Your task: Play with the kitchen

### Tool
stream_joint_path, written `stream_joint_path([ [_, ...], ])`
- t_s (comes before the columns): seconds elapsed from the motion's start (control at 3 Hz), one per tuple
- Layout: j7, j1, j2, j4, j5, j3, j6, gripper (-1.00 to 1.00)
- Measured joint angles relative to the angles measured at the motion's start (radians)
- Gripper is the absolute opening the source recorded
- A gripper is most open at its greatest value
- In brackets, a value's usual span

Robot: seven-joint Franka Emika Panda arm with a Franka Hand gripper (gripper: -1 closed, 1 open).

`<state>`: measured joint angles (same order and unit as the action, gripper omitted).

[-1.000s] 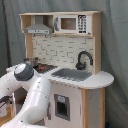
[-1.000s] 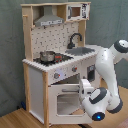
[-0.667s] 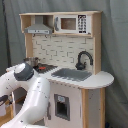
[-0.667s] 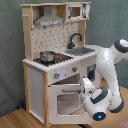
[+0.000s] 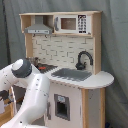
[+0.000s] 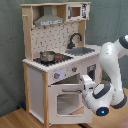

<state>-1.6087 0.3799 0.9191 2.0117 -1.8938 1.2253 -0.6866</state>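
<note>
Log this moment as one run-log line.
arm: low, before oven door | end effector: hidden | pot: on stove | sink: untouched

The white, jointed robot arm [image 6: 111, 65] bends down low, its wrist [image 6: 100, 95] turned inward; the fingers are hidden behind it.

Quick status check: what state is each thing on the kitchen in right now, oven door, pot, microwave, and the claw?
Oven door: partly open, top edge tipped outward toward the arm.
Pot: upright on the stovetop.
Microwave: door shut.
Faucet: upright over the sink; no water seen.
Claw: at the oven door's top edge; open or shut, cannot tell.
</note>
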Motion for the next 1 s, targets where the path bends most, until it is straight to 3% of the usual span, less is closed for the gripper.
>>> stream_joint_path([
  [1.0,0.170,-0.016,-0.184,0.048,0.135,0.031,-0.125,1.00],
])
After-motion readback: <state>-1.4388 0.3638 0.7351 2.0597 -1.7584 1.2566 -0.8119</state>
